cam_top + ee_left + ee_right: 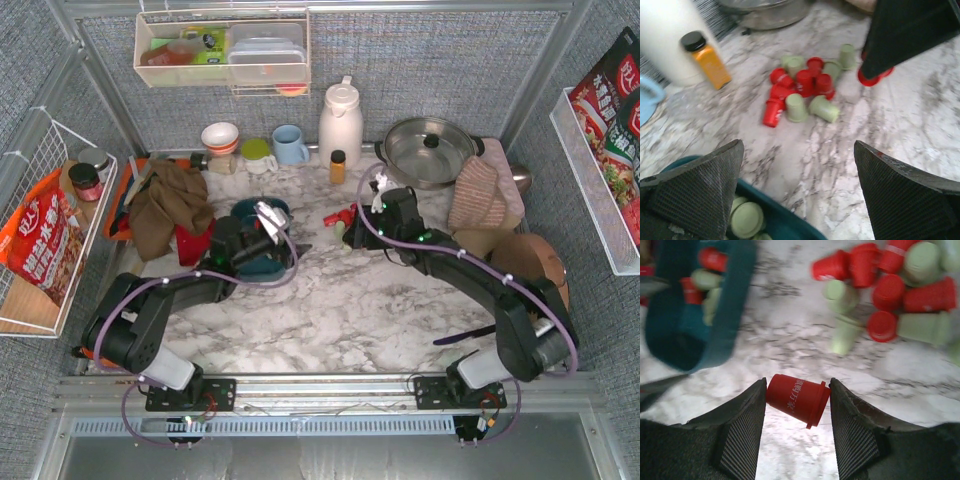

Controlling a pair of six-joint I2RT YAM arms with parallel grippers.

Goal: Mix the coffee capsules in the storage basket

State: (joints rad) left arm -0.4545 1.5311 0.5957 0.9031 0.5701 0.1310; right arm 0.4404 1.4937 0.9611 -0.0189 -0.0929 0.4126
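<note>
**Right wrist view.** The right gripper (797,385) pinches one red capsule (799,400) lying sideways, with a pad on each end. It is off the bench (790,340). The basket (725,315) lies at 10 o'clock from it and already holds red and green capsules. The loose pile (890,285) sits at 1 o'clock, apart from the basket.

**Left wrist view.** The left gripper (797,165) hangs spread wide over the basket's rim, holding nothing.

**Doing the step well.** I judge I should:
- keep it lifted while swinging toward 10 o'clock;
- keep the squeeze light, since the thin cup may skew or pop out;
- clear the wall and release low among the green ones;
- mind the left gripper crowding the basket.
</note>
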